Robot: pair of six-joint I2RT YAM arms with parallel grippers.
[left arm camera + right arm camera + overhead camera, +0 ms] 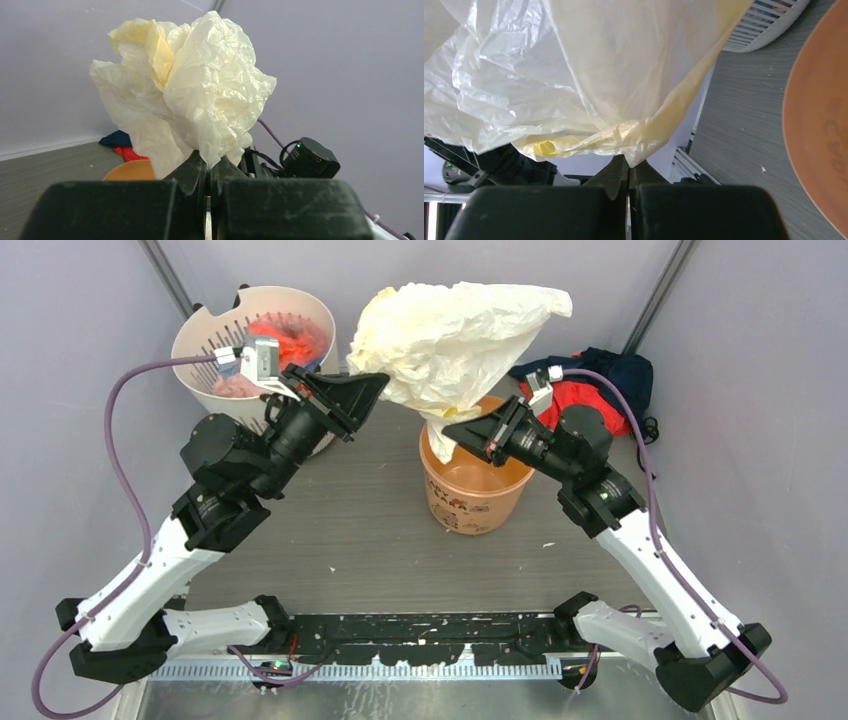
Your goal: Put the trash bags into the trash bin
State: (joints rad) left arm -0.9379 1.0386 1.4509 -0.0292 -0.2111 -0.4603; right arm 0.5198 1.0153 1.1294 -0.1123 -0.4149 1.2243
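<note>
Pale purple walls (60, 360) stood around a grey table (370, 510). Both arms held the bag (450, 330) up in the air, off the table.

The left fingers (383, 380) were pressed together on a fold at the bag's side, pinching it. In the left wrist view, the yellow-white bag puffed up big and crinkly right above those fingers.

The right fingers (447, 427) were pressed together too. They pinched the thin lower end of the bag. In the right wrist view, the bag spread out wide above those fingers, and a little bit of it was stuck between the tips.

Most of the bag sat between the two sets of fingers and above them. Its low tip hung just past the right fingers, over the mouth of the bin (475, 495).

The orange bin stood upright on the table, under the right fingers.

A white basket (195, 350) stood beside the left fingers, with red and pink things inside. A red and dark blue cloth heap (600, 380) lay behind the right arm, by the wall.
</note>
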